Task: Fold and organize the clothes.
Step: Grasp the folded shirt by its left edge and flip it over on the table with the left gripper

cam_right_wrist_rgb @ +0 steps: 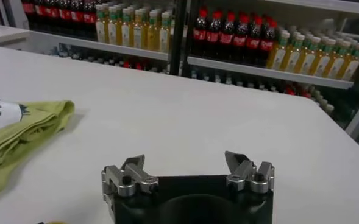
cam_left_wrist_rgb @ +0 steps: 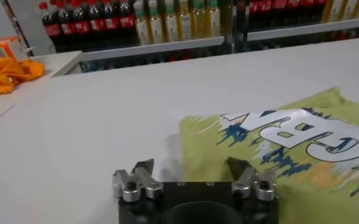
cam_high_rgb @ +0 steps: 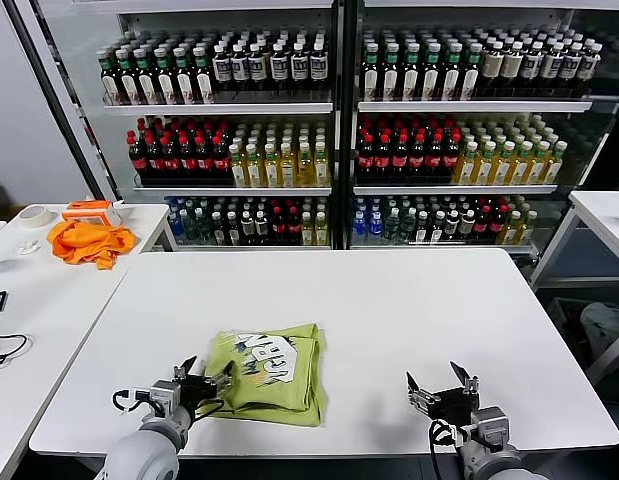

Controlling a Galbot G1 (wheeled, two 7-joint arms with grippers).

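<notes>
The shirt (cam_high_rgb: pixel 272 372) is already folded small on the tabletop (cam_high_rgb: pixel 389 310) — little is left. The left hand (cam_high_rgb: pixel 205 384) and right hand (cam_high_rgb: pixel 441 384) are spread wide — nothing is held.

The T-shirt (cam_right_wrist_rgb: pixel 21 131) runs off the right wrist view's edge, print perhaps unreadable.

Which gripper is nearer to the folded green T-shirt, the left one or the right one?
Left. The left gripper is open right at the T-shirt's left edge. The right gripper is open over bare table, clearly apart from its right edge.
</notes>
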